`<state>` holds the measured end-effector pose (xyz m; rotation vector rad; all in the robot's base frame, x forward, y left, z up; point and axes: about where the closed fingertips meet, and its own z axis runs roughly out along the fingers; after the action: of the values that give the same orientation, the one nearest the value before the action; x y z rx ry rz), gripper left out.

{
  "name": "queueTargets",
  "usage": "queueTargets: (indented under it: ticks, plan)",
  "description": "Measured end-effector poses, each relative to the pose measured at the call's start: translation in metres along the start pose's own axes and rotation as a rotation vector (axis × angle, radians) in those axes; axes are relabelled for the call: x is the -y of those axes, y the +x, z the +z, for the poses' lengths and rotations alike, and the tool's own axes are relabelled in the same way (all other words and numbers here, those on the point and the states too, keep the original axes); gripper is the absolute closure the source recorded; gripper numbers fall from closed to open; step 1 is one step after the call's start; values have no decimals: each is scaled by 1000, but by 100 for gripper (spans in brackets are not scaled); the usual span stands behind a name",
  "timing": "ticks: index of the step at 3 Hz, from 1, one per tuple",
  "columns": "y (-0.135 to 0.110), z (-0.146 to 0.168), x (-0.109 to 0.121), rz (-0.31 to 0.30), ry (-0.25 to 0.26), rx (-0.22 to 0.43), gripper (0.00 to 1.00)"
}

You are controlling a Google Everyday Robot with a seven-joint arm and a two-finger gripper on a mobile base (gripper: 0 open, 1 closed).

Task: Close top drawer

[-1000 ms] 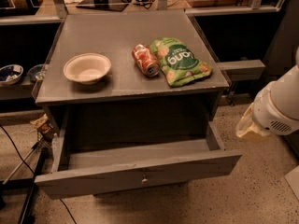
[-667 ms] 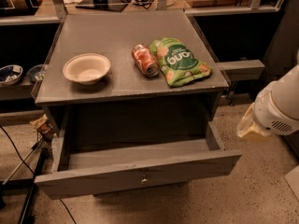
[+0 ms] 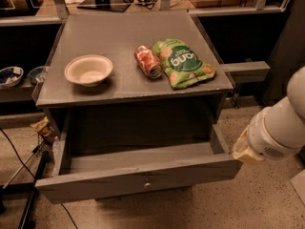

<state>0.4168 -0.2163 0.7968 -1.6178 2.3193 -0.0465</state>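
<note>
The top drawer is a wide grey wooden drawer with a small round metal knob at the centre of its front panel. It stands pulled far out from the grey cabinet, and its inside looks empty. My gripper is in view. Its beige end shows at the right edge, just beside the drawer's front right corner.
On the cabinet top lie a white bowl, a red soda can on its side and a green snack bag. Black cables and a stand leg run over the speckled floor at the left. Shelves with bowls stand behind.
</note>
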Motion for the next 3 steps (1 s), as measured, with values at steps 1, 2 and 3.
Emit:
queueTargets:
  ticks: [1,2,3]
  plan:
    - [-3,15,-12,9,-16,18,100]
    - [-8,36,-43,14,-76,44,100]
    - [-8,36,-43,14,-76,44,100]
